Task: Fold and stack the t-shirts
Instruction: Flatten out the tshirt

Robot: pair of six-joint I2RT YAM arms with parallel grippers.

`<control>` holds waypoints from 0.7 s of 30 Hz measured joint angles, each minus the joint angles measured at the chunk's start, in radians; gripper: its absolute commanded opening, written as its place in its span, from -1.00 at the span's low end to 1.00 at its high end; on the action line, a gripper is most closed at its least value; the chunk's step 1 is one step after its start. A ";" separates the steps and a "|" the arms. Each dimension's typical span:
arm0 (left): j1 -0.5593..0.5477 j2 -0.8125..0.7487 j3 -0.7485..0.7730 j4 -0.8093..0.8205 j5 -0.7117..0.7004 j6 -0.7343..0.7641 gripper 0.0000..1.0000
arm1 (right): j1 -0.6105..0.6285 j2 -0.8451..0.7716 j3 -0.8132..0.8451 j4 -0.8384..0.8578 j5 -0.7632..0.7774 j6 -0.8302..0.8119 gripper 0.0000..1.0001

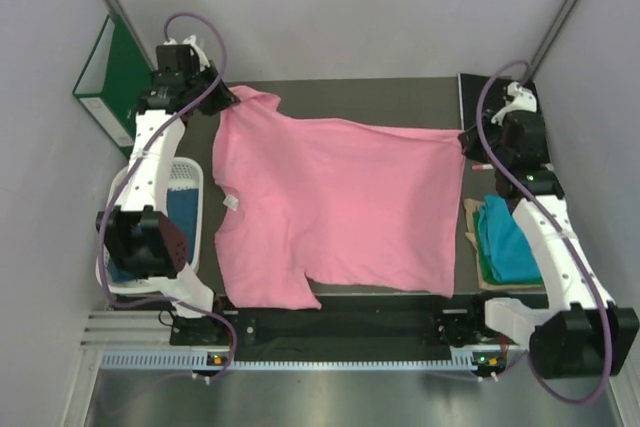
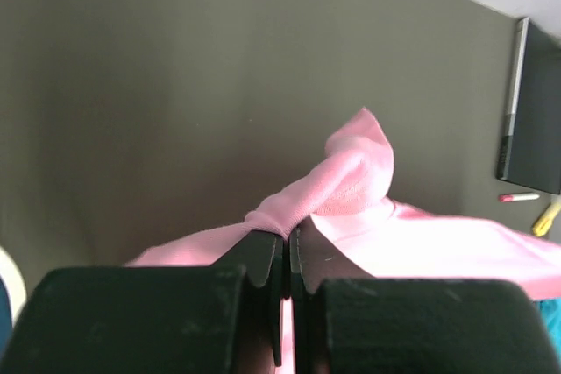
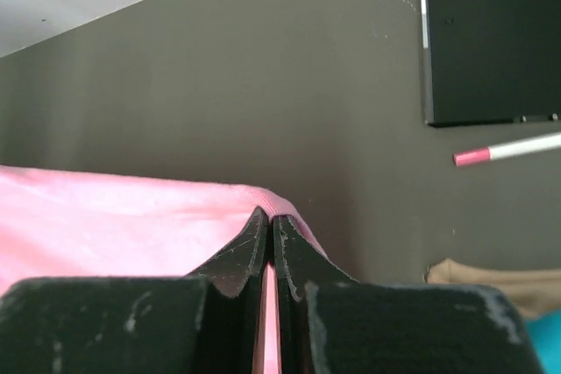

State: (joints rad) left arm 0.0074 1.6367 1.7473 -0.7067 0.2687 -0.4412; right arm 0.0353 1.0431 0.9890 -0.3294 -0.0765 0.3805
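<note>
Pink shirt (image 1: pixel 335 207), soft and limp, lies centre frame; left gripper (image 1: pixel 231 99) and right gripper (image 1: pixel 466 139) each clamp an upper corner.

The pink shirt (image 1: pixel 340 207) covers most of the tabletop (image 1: pixel 380 99). Bare surface shows as a strip along the far edge, a thin band at the near edge and gaps left and right of the shirt. On the left, the basket (image 1: pixel 202 182) sits just beside the shirt, and the green binder (image 1: pixel 112 77) stands by the wall behind it. On the right, the teal shirt (image 1: pixel 505 242) lies in the side strip. A black board (image 1: pixel 473 90) and a pen (image 3: pixel 504 151) lie in the far right corner. Both arms run along the sides, with the left fingers (image 2: pixel 263 258) and right fingers (image 3: pixel 247 247) pinched on the shirt's far corners.
</note>
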 measured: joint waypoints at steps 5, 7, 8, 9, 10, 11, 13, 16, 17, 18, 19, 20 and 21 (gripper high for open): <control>-0.026 0.136 0.085 0.027 -0.007 0.024 -1.00 | 0.000 0.189 0.018 0.141 0.000 -0.024 -1.00; -0.040 0.201 0.129 0.051 -0.011 0.030 -1.00 | 0.000 0.276 0.034 0.181 -0.001 -0.026 -1.00; -0.046 0.232 0.148 0.059 -0.013 0.033 -1.00 | 0.000 0.322 0.045 0.198 -0.002 -0.025 -1.00; -0.051 0.262 0.163 0.068 -0.016 0.034 -1.00 | 0.000 0.365 0.057 0.213 -0.004 -0.025 -1.00; -0.055 0.286 0.174 0.072 -0.016 0.036 -1.00 | 0.000 0.420 0.075 0.232 -0.008 -0.022 -1.00; -0.060 0.324 0.194 0.076 -0.016 0.037 -1.00 | 0.000 0.475 0.099 0.241 -0.013 -0.021 -1.00; -0.067 0.389 0.225 0.083 -0.017 0.039 -1.00 | 0.000 0.579 0.152 0.257 -0.024 -0.019 -1.00; -0.068 0.494 0.289 0.081 -0.023 0.040 -1.00 | 0.000 0.738 0.271 0.262 -0.045 -0.010 -1.00; -0.067 0.523 0.310 0.084 -0.024 0.040 -1.00 | 0.000 0.780 0.307 0.264 -0.052 -0.006 -1.00; -0.067 0.559 0.340 0.080 -0.026 0.039 -1.00 | 0.000 0.830 0.359 0.254 -0.059 -0.002 -1.00; -0.067 0.597 0.377 0.075 -0.028 0.039 -1.00 | 0.000 0.880 0.414 0.246 -0.066 0.005 -1.00; -0.066 0.631 0.415 0.073 -0.031 0.038 -1.00 | 0.000 0.927 0.473 0.237 -0.075 0.011 -1.00; -0.064 0.666 0.462 0.064 -0.032 0.035 -1.00 | 0.000 0.961 0.516 0.231 -0.082 0.016 -1.00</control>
State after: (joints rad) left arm -0.0570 2.3028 2.2093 -0.6422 0.2371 -0.4061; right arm 0.0349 2.0041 1.5047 -0.0982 -0.1589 0.3962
